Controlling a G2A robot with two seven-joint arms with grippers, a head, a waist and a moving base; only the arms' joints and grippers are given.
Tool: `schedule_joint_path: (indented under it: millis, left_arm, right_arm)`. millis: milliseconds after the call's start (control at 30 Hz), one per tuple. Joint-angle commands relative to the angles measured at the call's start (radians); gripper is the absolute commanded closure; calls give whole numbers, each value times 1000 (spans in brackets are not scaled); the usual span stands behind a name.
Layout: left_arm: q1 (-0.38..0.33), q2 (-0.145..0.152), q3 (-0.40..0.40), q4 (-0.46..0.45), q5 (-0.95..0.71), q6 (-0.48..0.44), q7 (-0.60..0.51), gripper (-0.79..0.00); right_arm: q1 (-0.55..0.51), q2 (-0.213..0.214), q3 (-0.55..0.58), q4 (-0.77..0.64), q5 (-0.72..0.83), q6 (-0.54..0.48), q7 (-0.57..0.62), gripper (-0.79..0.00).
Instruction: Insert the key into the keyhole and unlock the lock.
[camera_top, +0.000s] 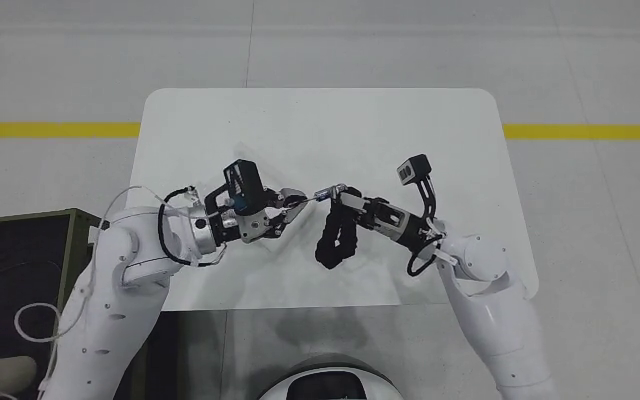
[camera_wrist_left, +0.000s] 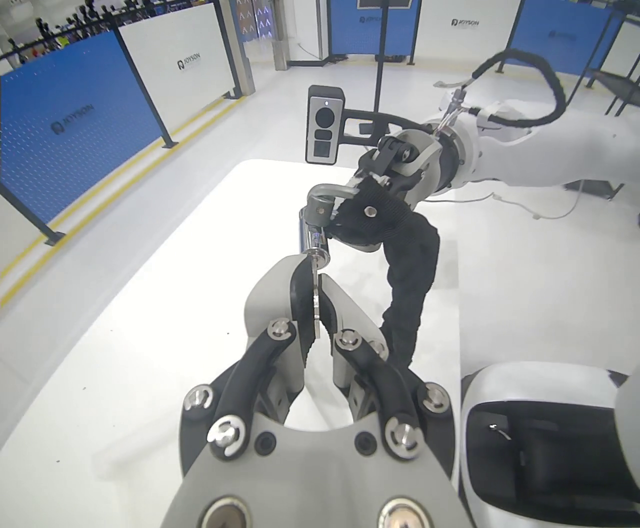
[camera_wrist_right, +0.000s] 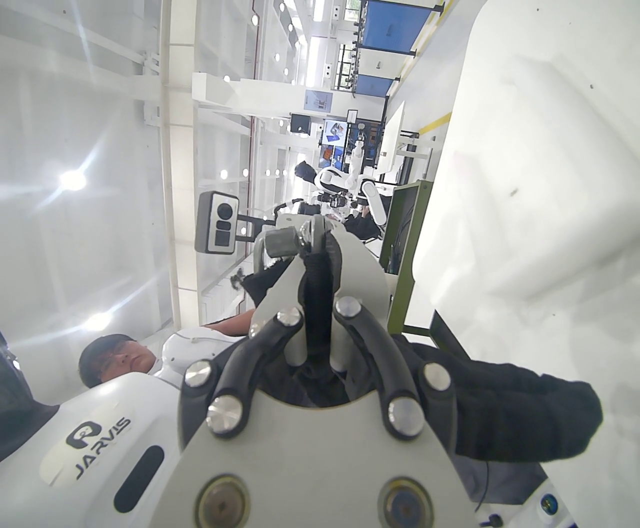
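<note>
Above the middle of the white table (camera_top: 300, 130) both arms meet. My left gripper (camera_wrist_left: 311, 280) is shut on a flat metal key (camera_wrist_left: 316, 295), whose tip sits in the keyhole end of a silver lock (camera_wrist_left: 317, 220). The lock (camera_top: 328, 193) has a U-shaped shackle and a black fabric-sleeved chain (camera_wrist_left: 412, 280) hanging from it toward the table. My right gripper (camera_wrist_right: 315, 245) is shut on the black fabric at the lock (camera_wrist_right: 280, 242), holding it up. In the top view the left gripper (camera_top: 290, 205) and right gripper (camera_top: 345, 200) are almost touching.
A dark box (camera_top: 40, 260) stands on the floor to the left of the table. A yellow line (camera_top: 70, 129) crosses the floor behind it. The black chain (camera_top: 335, 245) hangs in the air above the table.
</note>
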Motion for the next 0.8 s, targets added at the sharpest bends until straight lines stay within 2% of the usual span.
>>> schedule_joint_path:
  millis: [0,200,367,467,500,533,633,767]
  left_arm:
    - [13,-2,13,3,122,12,78,0]
    - [33,-4,55,14,441,73,293,0]
    - [55,-2,69,43,633,176,515,0]
    - [59,-2,73,53,655,189,545,0]
    - [59,-2,73,53,655,189,545,-606]
    - [59,-2,73,53,655,189,545,-785]
    - [59,-2,73,53,655,189,545,-785]
    - [59,-2,73,53,655,189,545,-785]
  right_arm:
    - [1,1,1,-1,-2,3,-1,0]
    - [5,7,8,0,5,11,-10,0]
    - [5,10,7,11,13,14,-11,0]
    - [3,12,4,20,16,18,-23,0]
    - [3,12,5,21,12,19,-30,0]
    - [2,13,8,23,9,18,-42,0]
    - [-3,18,36,25,-41,10,-96,0]
    - [-29,33,105,-15,-224,4,-184,0]
